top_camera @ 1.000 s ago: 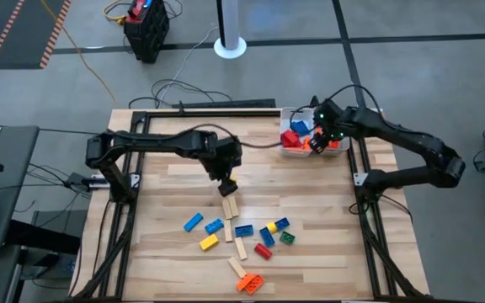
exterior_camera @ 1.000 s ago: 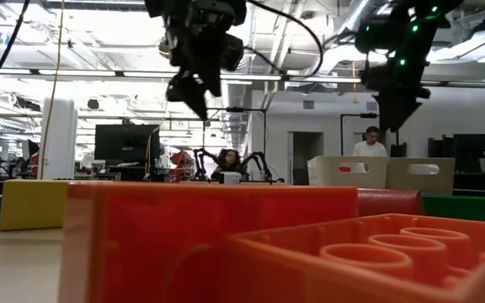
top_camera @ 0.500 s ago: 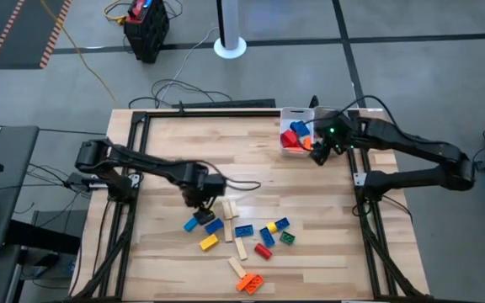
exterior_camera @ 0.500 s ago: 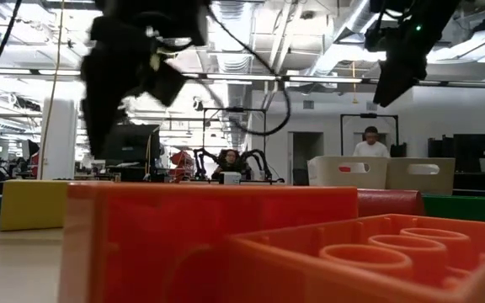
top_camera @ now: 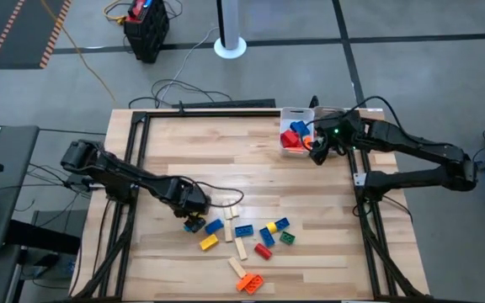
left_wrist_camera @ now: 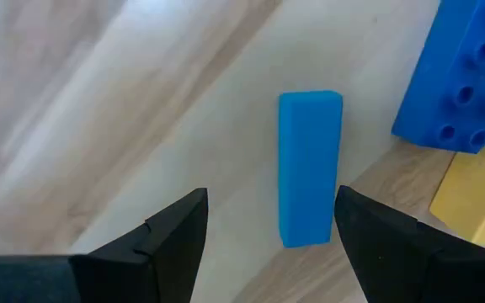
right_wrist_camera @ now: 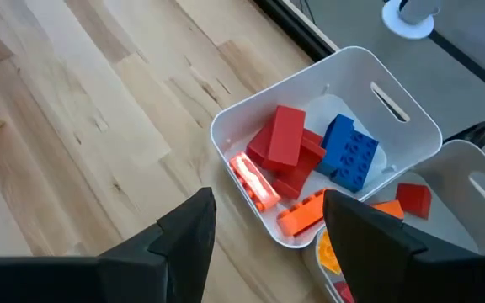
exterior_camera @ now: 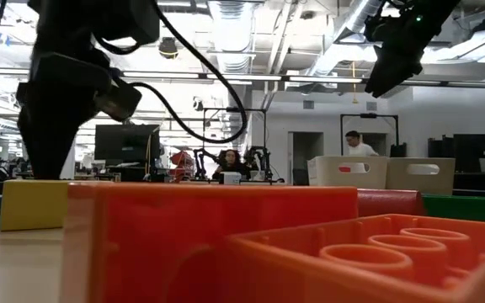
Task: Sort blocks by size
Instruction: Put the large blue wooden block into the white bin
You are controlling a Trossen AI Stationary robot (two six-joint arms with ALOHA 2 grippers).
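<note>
Nearest the low camera: orange studded plastic brick (exterior_camera: 369,257) fills the foreground, hollow underside with ring-shaped tubes up, with a yellow plastic block (exterior_camera: 32,204) behind on the pale wooden desk (top_camera: 310,194).

Loose cluster at the desk's front centre: orange brick (top_camera: 249,283), pale wooden bars (top_camera: 239,247), red (top_camera: 263,251), yellow (top_camera: 208,243), green (top_camera: 287,238) and blue studded bricks (top_camera: 244,230), lying near one another, some touching.

Left gripper (left_wrist_camera: 268,231) is down low at the cluster's left edge, fingers apart, nothing clamped. A smooth blue rectangular block (left_wrist_camera: 310,168) lies flat on the desk between the fingers and just ahead of them, closer to one finger. Beside it: a blue studded brick (left_wrist_camera: 466,76) and a yellow brick (left_wrist_camera: 478,198).

Far right corner: right gripper (right_wrist_camera: 263,227) hangs above the desk just short of a white rectangular plastic tray (right_wrist_camera: 411,114), fingers apart, empty. The tray holds red, blue and orange bricks (right_wrist_camera: 280,139); a second white tray (right_wrist_camera: 478,181) touches it, also holding bricks.

Beyond the desk: a person (exterior_camera: 354,143).
</note>
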